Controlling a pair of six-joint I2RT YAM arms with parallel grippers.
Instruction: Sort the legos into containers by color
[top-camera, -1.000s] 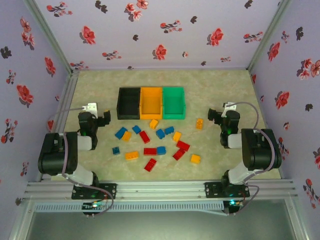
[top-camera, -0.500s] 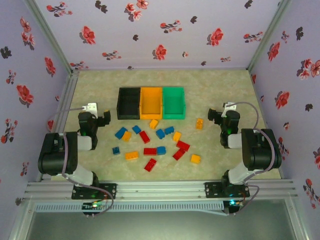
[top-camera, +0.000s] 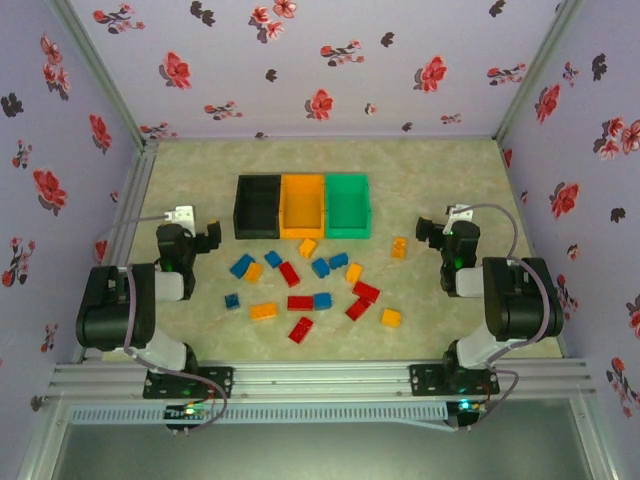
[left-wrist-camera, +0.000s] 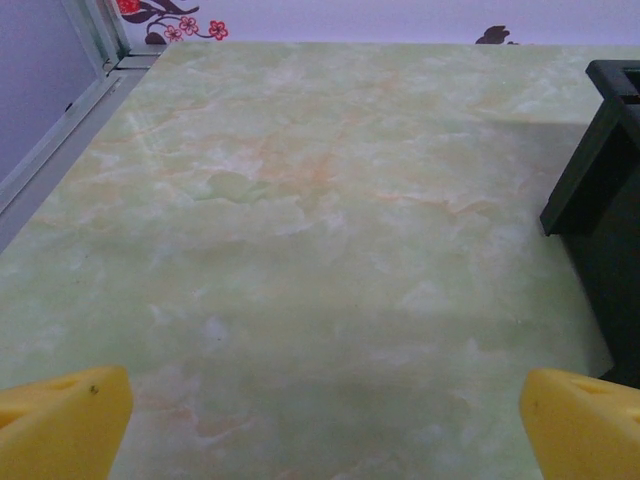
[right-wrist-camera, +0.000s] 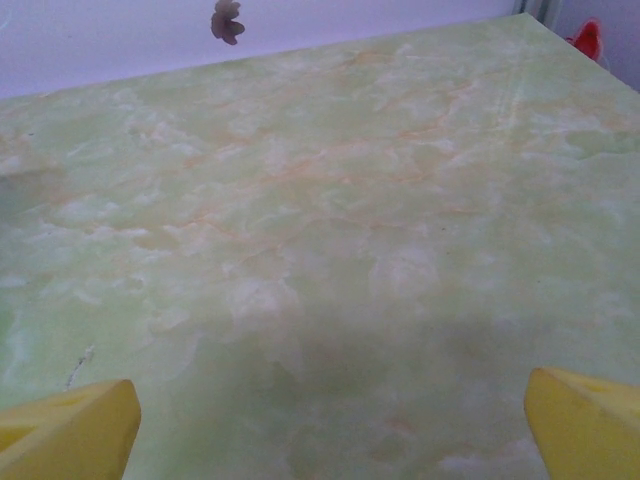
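Three containers stand in a row at the back of the table: a black bin (top-camera: 258, 207), an orange bin (top-camera: 303, 205) and a green bin (top-camera: 348, 205). In front of them lie scattered legos: several red ones (top-camera: 289, 274), several blue ones (top-camera: 241, 265) and several orange-yellow ones (top-camera: 263, 311), one of which (top-camera: 399, 247) lies apart at the right. My left gripper (top-camera: 205, 240) hovers left of the pile, open, with nothing between its yellow fingertips (left-wrist-camera: 60, 425). The black bin's corner (left-wrist-camera: 610, 200) is at its right. My right gripper (top-camera: 432, 232) is open over bare table, its fingertips (right-wrist-camera: 585, 420) wide apart.
Flowered walls enclose the marbled table (top-camera: 440, 180) on three sides, with metal rails along the left edge (left-wrist-camera: 60, 130) and the near edge (top-camera: 320, 378). Free tabletop lies behind the bins and to either side of the pile.
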